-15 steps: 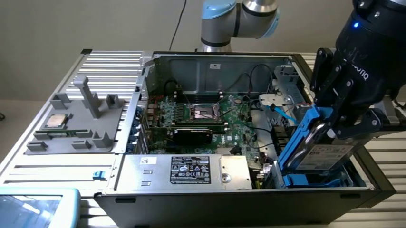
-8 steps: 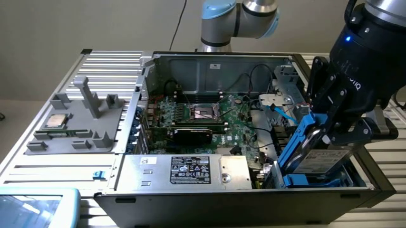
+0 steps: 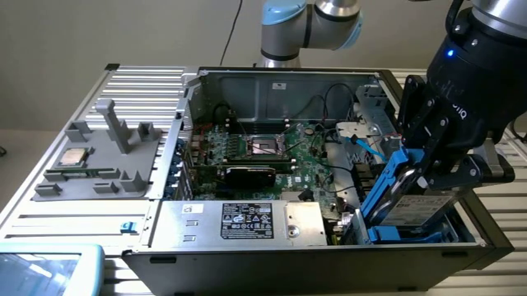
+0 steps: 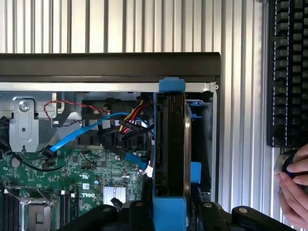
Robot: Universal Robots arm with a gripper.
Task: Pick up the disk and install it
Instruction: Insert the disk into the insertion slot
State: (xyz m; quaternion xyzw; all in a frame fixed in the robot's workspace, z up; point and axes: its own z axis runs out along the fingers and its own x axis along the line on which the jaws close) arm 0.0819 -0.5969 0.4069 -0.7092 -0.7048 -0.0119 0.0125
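**Gripper [image 3: 428, 180] holds disk [image 3: 418, 208] over drive bay [image 3: 463, 225]**

The fingers [image 3: 451, 172] are clamped on the grey hard drive in its blue bracket [image 3: 385, 185]. The drive is tilted steeply at the near corner of the open computer case [image 3: 272, 86], on the exterior view's right. Outside the case, a person's hand [image 4: 294, 187] lies near a keyboard [image 4: 288, 72].

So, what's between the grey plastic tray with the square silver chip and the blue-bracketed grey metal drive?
The green motherboard and a black expansion card, seen in the exterior view.
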